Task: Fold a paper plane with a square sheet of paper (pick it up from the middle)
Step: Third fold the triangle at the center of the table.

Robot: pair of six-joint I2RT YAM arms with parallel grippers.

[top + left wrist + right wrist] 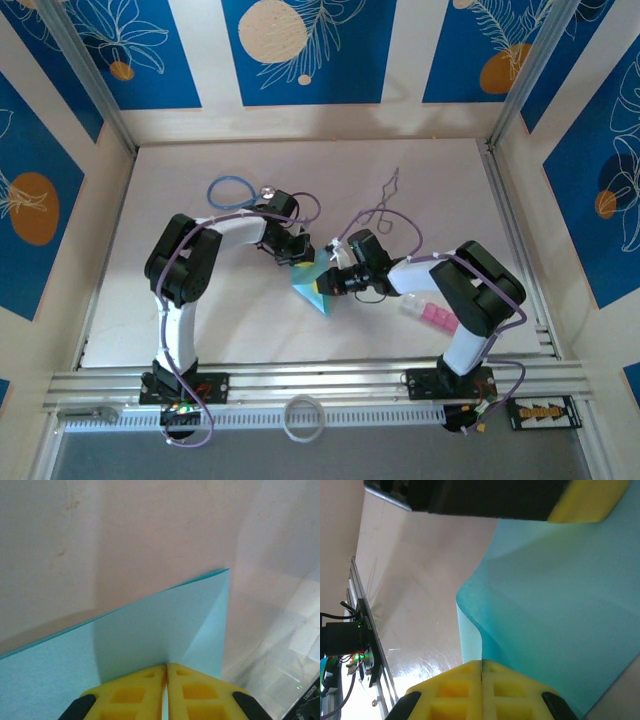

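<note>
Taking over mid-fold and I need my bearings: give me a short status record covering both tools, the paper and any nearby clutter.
left tool: shut on paper edge
right tool: shut on paper
paper shape: folded, triangular from above, point toward the near edge
paper surface: bowed in the right wrist view
fold progress: not yet a dart
bottle: right of paper, apart from it
stethoscope: far-left of paper, untouched

Left arm [180, 270] and right arm [470, 290] are both bent at the elbow and reach inward, wrists close together. Left gripper [166, 669] has its yellow fingers pressed together on the paper [150, 635] (edge pinched between them). Right gripper [481, 664] is likewise clamped on it.
</note>
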